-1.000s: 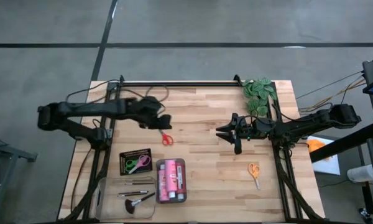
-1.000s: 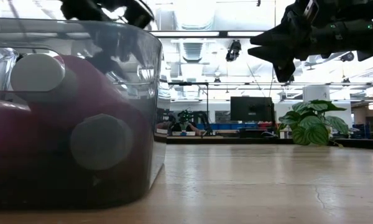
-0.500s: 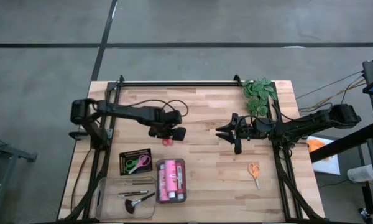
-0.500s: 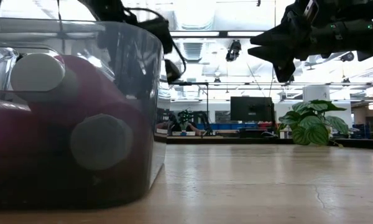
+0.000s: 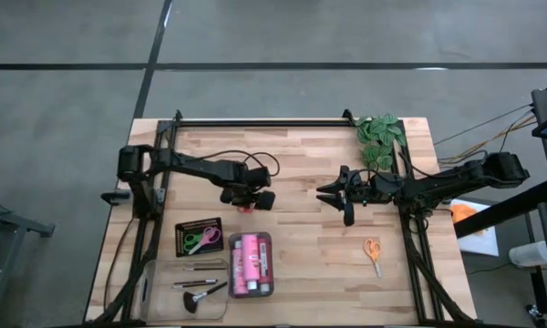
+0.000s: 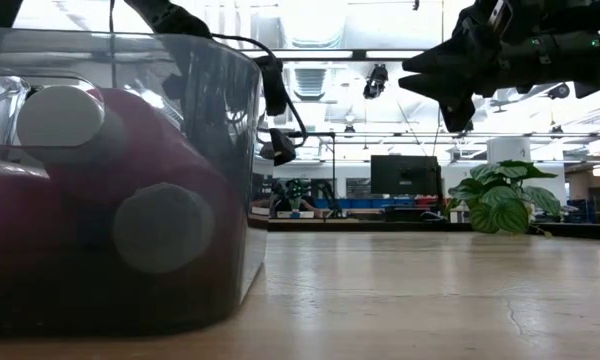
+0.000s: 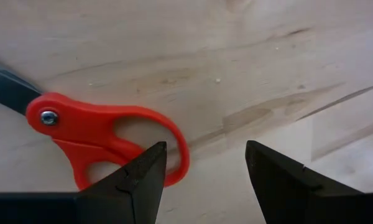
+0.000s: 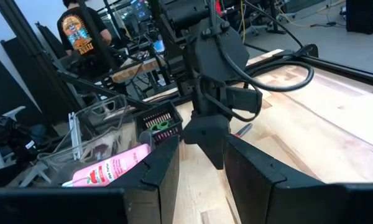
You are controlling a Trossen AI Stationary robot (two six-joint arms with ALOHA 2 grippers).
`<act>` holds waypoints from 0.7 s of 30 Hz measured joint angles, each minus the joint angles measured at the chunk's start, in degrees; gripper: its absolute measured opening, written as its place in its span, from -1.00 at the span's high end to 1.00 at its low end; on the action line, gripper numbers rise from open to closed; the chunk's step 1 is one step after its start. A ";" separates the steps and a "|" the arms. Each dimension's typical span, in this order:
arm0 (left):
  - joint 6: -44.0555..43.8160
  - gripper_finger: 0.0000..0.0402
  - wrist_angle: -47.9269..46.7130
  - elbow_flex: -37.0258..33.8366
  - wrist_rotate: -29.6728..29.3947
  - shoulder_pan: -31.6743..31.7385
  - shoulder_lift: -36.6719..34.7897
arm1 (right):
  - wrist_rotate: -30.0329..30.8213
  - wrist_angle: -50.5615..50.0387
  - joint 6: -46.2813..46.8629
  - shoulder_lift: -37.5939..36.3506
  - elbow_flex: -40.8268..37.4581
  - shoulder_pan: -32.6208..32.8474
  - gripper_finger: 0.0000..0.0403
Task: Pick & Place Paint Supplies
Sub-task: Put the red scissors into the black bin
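High view: we see the light wooden slatted table (image 5: 301,173) with the left gripper (image 5: 253,199) lowered over the small red-handled scissors (image 5: 247,208) near the table's middle. Its fingers (image 7: 137,180) stand apart, one over a handle loop; whether they touch the scissors we cannot tell. The right gripper (image 5: 333,194) hangs open above the table, right of centre. The clear tray (image 5: 266,239) holds three pink paint bottles (image 5: 249,265). The small orange-handled scissors (image 5: 372,250) lie apart, on the table's right side.
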 joint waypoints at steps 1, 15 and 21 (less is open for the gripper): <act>0.01 -0.12 0.04 0.00 0.01 0.00 0.12 | 0.00 -0.03 0.00 0.00 0.00 0.01 0.40; 0.62 0.48 -0.60 -1.14 -0.35 0.04 0.11 | 0.00 -1.03 0.00 0.00 0.00 0.01 0.40; 1.09 0.93 -1.88 -1.22 -1.08 0.07 0.13 | 0.00 -1.07 0.00 0.00 0.00 0.00 0.40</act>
